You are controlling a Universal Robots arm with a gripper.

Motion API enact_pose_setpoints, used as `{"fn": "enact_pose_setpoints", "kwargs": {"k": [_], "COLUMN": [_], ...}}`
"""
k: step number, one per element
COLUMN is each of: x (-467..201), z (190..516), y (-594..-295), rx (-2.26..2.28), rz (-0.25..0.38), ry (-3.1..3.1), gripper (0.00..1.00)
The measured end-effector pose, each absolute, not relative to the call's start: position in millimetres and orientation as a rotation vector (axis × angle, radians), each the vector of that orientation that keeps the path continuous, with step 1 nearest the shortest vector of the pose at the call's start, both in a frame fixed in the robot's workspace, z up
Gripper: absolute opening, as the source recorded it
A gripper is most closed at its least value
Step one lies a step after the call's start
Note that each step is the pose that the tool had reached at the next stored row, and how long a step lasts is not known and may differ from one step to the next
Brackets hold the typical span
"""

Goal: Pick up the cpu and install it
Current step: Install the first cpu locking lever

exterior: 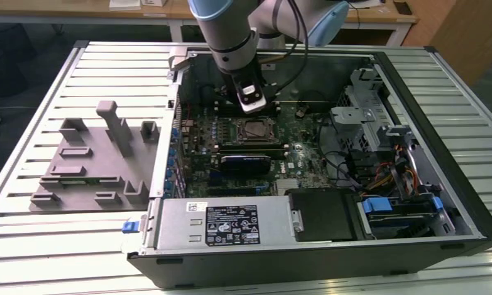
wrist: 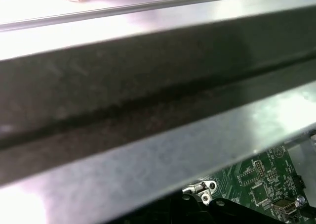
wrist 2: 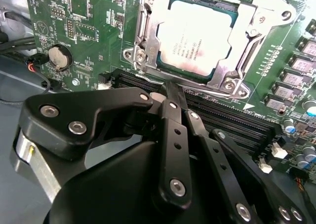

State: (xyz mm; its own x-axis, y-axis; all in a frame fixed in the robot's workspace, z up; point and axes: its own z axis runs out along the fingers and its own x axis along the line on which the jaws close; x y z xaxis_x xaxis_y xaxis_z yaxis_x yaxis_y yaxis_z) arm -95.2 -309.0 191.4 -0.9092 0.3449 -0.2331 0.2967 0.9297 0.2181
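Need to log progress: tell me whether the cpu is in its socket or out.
In: the cpu lies flat inside the socket frame.

Cpu (wrist 2: 195, 41) showing silvery-grey; motherboard (wrist 2: 89, 31) showing green; claw (wrist 2: 170, 98) showing black; fixture tray (exterior: 90, 166) showing grey.

A long silver counter (exterior: 49, 74) with ridges runs across the room. Behind it stand pale wooden desks (exterior: 147, 15), and a brown wooden panel (exterior: 459, 31) is at the exterior view's right. The floor (exterior: 32, 34) beyond the counter is dark grey, and the light is bright and even.
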Motion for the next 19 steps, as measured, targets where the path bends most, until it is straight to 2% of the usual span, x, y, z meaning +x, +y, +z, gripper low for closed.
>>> {"fn": "enact_pose_setpoints", "kwargs": {"k": [19], "x": [-88.3], "z": [189.6], "y": [-310.0], "rx": [0.518], "rz": [0.258], "ry": [2.81], "gripper": [0.11]}}
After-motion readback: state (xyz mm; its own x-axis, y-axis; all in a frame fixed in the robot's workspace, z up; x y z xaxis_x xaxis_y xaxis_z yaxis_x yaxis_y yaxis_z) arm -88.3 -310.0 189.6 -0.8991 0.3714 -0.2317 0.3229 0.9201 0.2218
